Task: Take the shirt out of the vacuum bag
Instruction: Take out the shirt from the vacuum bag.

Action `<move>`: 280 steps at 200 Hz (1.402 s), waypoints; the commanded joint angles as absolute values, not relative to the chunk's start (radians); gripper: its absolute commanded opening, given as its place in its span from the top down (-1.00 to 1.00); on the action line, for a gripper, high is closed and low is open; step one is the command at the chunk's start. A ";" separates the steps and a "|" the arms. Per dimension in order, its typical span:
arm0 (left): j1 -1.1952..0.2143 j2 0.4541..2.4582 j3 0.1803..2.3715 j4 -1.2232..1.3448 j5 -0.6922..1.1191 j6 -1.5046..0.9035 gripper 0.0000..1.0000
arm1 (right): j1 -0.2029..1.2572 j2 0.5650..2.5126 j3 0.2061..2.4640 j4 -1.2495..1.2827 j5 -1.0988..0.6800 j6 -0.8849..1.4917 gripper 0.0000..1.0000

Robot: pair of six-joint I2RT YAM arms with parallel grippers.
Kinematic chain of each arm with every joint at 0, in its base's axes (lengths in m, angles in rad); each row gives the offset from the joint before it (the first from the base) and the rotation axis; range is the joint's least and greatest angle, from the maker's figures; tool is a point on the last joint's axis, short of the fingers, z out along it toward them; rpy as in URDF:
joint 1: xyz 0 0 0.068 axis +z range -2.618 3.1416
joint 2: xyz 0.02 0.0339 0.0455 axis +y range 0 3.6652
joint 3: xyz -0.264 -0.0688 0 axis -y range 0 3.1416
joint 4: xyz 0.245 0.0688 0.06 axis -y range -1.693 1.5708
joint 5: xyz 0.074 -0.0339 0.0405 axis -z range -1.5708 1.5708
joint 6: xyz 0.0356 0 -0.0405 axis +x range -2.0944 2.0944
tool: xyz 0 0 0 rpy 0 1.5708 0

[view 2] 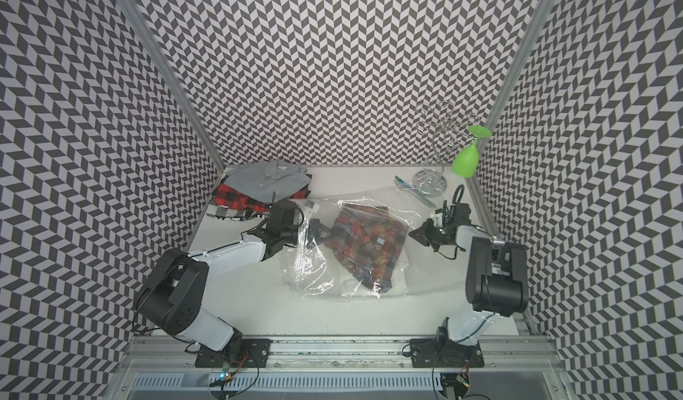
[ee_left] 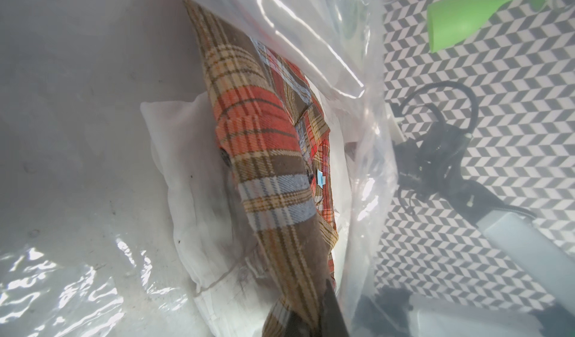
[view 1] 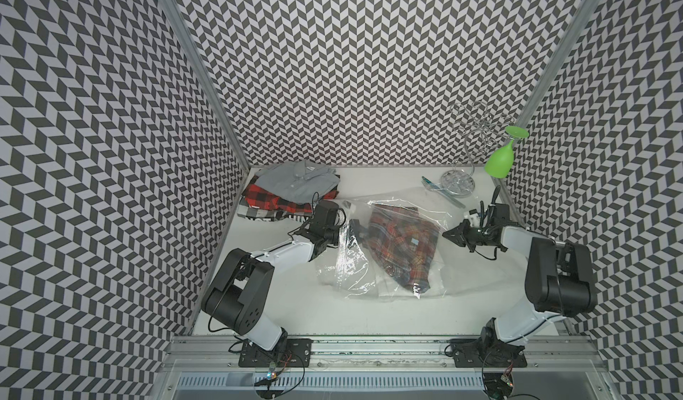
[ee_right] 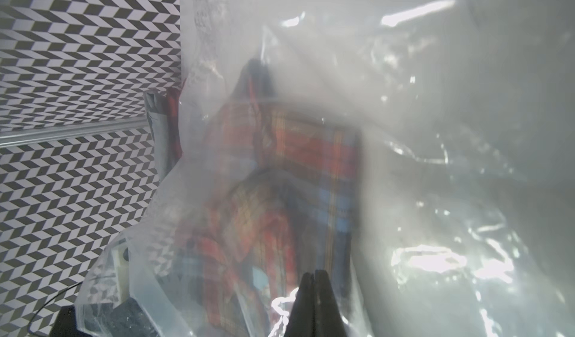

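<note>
The vacuum bag (view 1: 343,269) lies in the middle of the white table (view 1: 288,313), crinkled and partly raised. The plaid shirt (view 1: 399,246) is inside it, stretched from about 11 o'clock to 5 o'clock in both top views (view 2: 366,246). A small blue tag (view 1: 415,242) shows on the cloth.

The left gripper (view 1: 356,229) reaches into the bag from its 9 o'clock side, and we see its dark fingers through the plastic. In the left wrist view this gripper (ee_left: 312,316) is closed tightly on a fold of the shirt (ee_left: 264,151), with the cloth pinched between the two fingers.

The right gripper (view 1: 448,235) is at the 3 o'clock edge of the bag, and its tip touches the plastic there. In the right wrist view its fingers (ee_right: 306,292) are pressed fully together, with shiny film all around them. We cannot tell whether any film is caught between them.

At 10 o'clock on the table there is a pile of folded clothes (view 1: 292,191), with a grey one on top. At 2 o'clock stands a wire rack (view 1: 466,136), and a green glass (view 1: 499,161) hangs on it upside down.
</note>
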State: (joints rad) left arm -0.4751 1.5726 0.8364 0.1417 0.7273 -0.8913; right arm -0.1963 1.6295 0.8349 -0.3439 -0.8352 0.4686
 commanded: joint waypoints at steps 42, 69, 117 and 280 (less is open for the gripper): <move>-0.469 1.598 0.853 0.210 0.764 -0.894 1.00 | -0.120 1.474 0.674 -0.488 -0.711 0.421 1.00; -0.471 1.604 0.854 0.212 0.770 -0.894 1.00 | -0.081 1.473 0.666 -0.431 -0.727 0.470 1.00; -0.470 1.593 0.853 0.210 0.775 -0.898 1.00 | -0.032 1.537 0.663 -0.459 -0.566 0.456 1.00; -0.220 1.157 0.671 -0.052 0.802 -0.886 1.00 | -0.036 1.600 0.557 -0.255 -0.411 0.698 1.00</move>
State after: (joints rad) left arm -0.2638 1.2366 0.6830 -0.0006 0.7635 -0.9283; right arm -0.0349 1.5486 0.6052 -0.2260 -0.6025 0.6552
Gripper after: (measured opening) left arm 0.074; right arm 0.048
